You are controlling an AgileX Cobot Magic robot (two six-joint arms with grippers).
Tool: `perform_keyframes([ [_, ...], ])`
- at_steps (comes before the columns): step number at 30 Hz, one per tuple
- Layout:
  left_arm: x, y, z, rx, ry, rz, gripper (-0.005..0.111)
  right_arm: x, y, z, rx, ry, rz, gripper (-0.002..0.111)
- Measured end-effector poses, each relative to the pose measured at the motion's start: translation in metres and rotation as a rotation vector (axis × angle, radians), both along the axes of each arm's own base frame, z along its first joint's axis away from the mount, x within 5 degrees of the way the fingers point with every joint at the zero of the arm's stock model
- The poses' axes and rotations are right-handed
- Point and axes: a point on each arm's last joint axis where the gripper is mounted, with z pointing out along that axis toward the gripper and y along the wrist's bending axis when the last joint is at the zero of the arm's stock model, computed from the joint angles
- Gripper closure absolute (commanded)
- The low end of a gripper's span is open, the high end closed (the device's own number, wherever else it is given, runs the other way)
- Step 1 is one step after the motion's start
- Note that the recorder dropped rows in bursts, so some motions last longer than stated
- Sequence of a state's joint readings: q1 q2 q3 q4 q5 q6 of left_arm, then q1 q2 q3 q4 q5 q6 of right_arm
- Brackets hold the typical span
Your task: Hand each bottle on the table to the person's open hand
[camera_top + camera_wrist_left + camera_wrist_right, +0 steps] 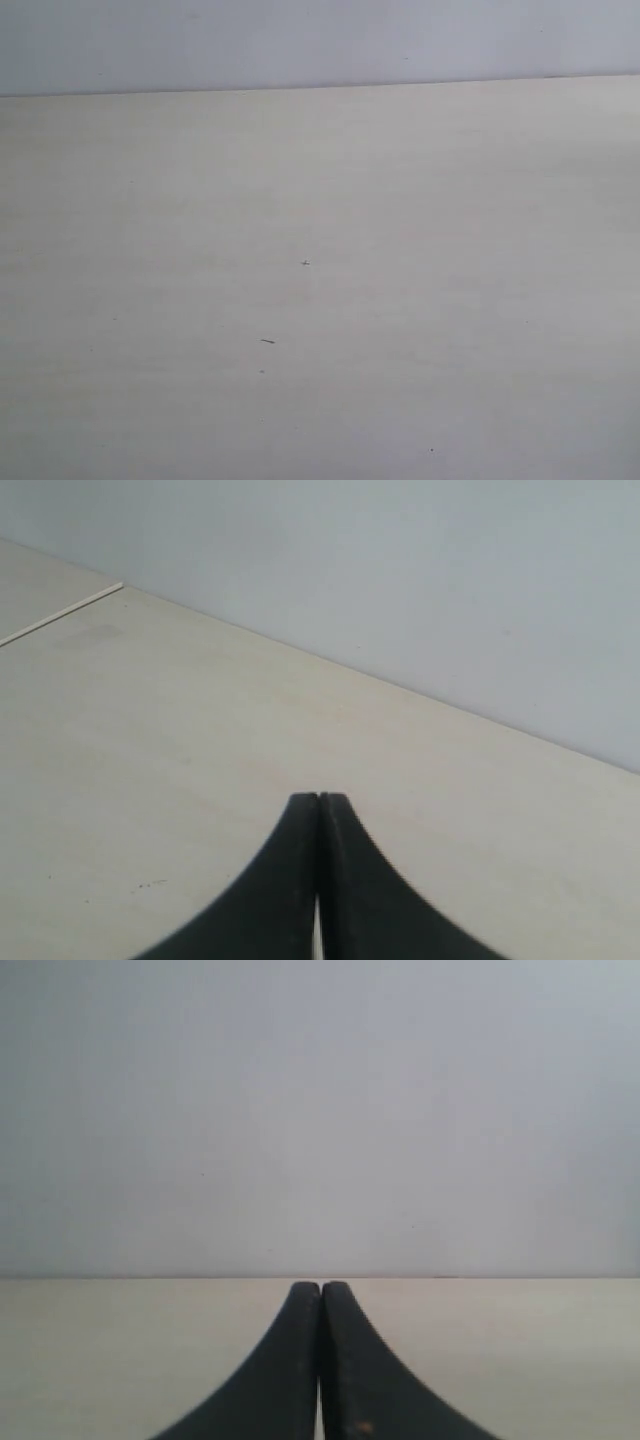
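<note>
No bottle shows in any view, and no hand either. The pale cream table (320,280) fills the exterior view with only a few tiny dark specks on it. Neither arm appears there. In the left wrist view my left gripper (318,798) is shut, its black fingers pressed together over bare tabletop (150,760). The right wrist view shows my right gripper (320,1286) shut as well, holding nothing, pointed over the table (120,1360) toward a plain wall.
A pale grey-blue wall (320,40) rises behind the table's far edge. In the left wrist view a thin seam or edge strip (60,613) runs across one corner of the tabletop.
</note>
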State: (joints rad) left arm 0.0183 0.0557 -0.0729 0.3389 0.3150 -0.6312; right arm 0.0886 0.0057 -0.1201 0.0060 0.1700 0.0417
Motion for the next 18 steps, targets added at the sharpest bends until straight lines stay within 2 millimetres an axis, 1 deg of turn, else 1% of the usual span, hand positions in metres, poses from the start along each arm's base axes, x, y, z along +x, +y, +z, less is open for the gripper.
perform_keyframes([
  [5, 0.000, 0.000, 0.000, 0.000, 0.000, 0.000, 0.107, 0.003, -0.002, -0.010, -0.001, 0.020, -0.042, 0.108],
  [14, 0.000, 0.000, 0.000, 0.000, 0.000, 0.000, 0.107, 0.007, -0.002, -0.032, -0.003, 0.050, -0.048, 0.108],
  [18, 0.000, 0.000, 0.000, 0.000, 0.000, 0.000, 0.107, 0.007, -0.002, -0.031, -0.002, 0.029, -0.049, 0.108],
])
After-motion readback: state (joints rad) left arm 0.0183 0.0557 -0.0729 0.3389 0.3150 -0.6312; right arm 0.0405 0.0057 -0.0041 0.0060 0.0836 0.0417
